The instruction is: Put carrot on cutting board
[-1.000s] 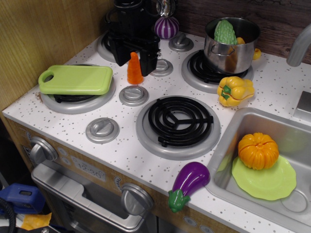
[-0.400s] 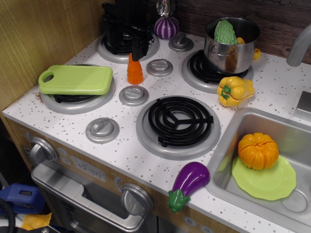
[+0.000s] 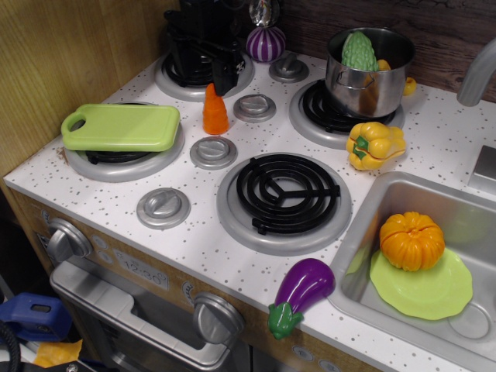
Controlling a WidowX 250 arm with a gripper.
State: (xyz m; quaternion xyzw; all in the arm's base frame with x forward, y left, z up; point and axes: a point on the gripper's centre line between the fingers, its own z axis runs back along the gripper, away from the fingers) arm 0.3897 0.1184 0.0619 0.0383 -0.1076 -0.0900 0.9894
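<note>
The carrot (image 3: pixel 215 111) is a small orange cone standing upright on its wide base on the white stovetop, between the back left burner and a silver knob. The lime-green cutting board (image 3: pixel 122 127) lies flat on the front left burner, handle hole at its left end, a short way left of the carrot. My black gripper (image 3: pixel 203 68) hangs above the back left burner, just behind and above the carrot's tip. Its fingers (image 3: pixel 225 77) are spread apart and hold nothing.
A steel pot (image 3: pixel 367 72) with a green vegetable sits on the back right burner, with a yellow pepper (image 3: pixel 373 145) in front of it. A purple onion (image 3: pixel 266 43) stands at the back. The sink (image 3: pixel 465 225) holds an orange pumpkin (image 3: pixel 411 240) on a round green plate (image 3: pixel 426 288). An eggplant (image 3: pixel 299 291) lies at the front edge.
My gripper has pulled back from around the carrot, leaving it standing in the same spot. The cutting board has not moved.
</note>
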